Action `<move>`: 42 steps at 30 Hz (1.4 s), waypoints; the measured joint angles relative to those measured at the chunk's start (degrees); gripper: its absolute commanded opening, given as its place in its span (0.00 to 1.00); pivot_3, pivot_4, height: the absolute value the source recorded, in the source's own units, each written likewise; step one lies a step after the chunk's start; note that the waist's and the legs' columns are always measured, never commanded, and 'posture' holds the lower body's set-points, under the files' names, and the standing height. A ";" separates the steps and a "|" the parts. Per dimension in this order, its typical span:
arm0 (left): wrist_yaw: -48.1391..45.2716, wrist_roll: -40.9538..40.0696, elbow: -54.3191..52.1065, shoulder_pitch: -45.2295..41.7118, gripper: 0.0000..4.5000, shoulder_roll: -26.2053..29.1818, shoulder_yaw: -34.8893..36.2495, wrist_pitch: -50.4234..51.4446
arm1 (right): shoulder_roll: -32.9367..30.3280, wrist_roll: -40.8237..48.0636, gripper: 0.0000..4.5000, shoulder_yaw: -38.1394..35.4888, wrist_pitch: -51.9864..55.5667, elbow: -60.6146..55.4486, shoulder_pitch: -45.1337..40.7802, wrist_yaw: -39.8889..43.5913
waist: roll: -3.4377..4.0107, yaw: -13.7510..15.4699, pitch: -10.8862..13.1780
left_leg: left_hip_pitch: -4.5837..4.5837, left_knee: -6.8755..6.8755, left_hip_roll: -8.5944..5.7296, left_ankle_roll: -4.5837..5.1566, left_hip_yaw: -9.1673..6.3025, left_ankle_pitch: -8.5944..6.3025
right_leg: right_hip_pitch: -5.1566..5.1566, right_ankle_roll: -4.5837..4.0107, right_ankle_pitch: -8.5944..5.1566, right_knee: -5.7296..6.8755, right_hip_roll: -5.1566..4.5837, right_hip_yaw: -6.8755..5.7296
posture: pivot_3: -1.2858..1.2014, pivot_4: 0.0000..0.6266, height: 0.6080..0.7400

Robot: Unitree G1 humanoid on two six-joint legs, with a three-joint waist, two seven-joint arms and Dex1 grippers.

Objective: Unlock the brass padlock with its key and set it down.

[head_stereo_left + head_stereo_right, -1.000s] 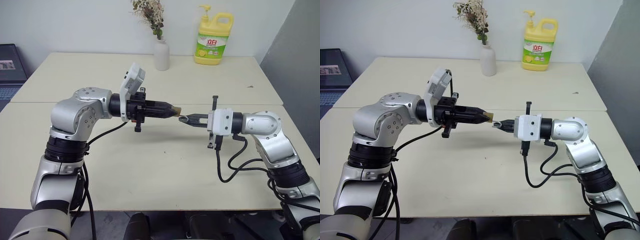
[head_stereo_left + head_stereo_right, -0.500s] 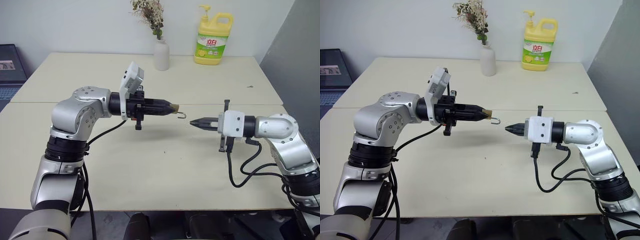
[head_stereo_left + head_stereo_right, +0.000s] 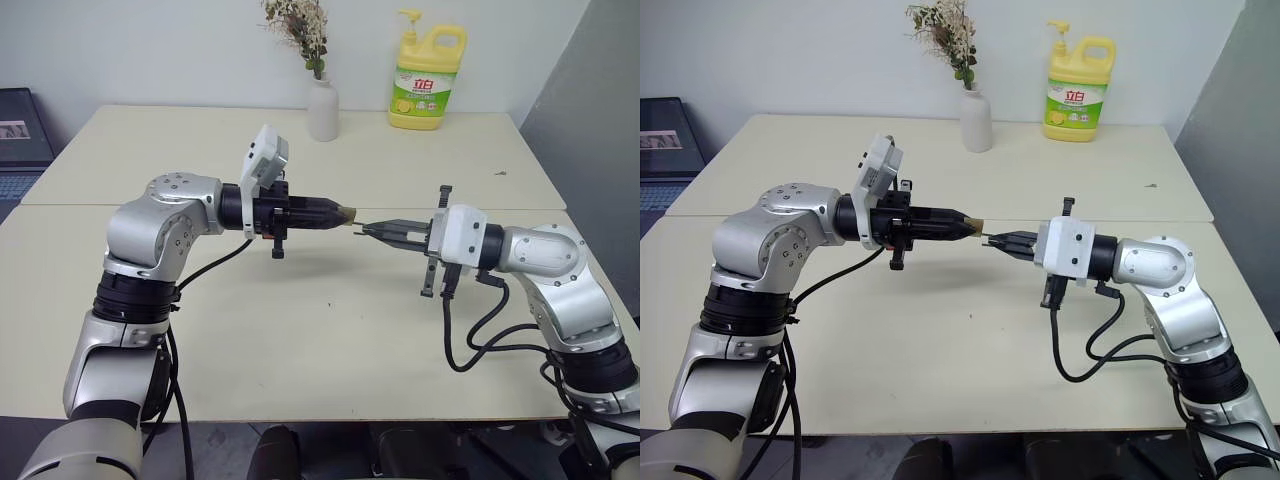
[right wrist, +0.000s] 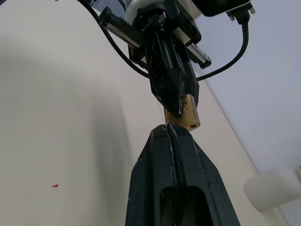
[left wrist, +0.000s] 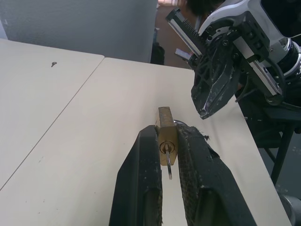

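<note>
Your brass padlock [image 5: 166,134], a small golden block, sits mid-frame in the left eye view, pinched between the left gripper [image 5: 167,155]'s scuffed black fingers, the thin silvery key [image 5: 168,160] in its keyway. Your right gripper [image 3: 372,231] is closed, its tips just beside the lock, above the smooth cream table [image 3: 330,350].

Right pincer [image 3: 362,231] drawn away half a second ago, now back at the padlock [image 3: 347,213].
</note>
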 measured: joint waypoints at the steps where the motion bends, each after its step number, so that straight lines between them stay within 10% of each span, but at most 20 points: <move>1: 0.00 -0.02 0.00 0.00 0.04 0.00 0.00 0.07 | 0.09 -0.32 0.00 0.41 -0.01 0.33 -0.30 0.00 | 0.00 0.01 0.00 | 0.00 0.00 0.00 0.00 0.00 0.00 | 0.00 0.00 0.00 0.00 0.00 0.00 | 0.52 0.24 1.00; 33: 1.37 -2.40 -0.22 0.04 0.04 -0.53 0.32 2.85 | -2.83 -0.16 0.00 0.65 4.71 -4.48 3.11 0.35 | 0.00 0.11 0.00 | -0.02 0.00 0.00 0.00 -0.02 0.00 | 0.00 0.03 -0.02 -0.02 0.00 -0.02 | 0.52 0.24 1.00; 42: 1.15 -2.01 0.77 1.88 0.04 0.55 0.04 3.59 | -8.36 1.49 0.64 -6.40 10.75 -10.31 9.64 -1.38 | 0.00 -0.11 0.00 | 0.01 -0.01 0.00 0.01 -0.03 0.00 | 0.00 0.09 -0.07 -0.01 0.02 -0.01 | 0.52 0.24 1.00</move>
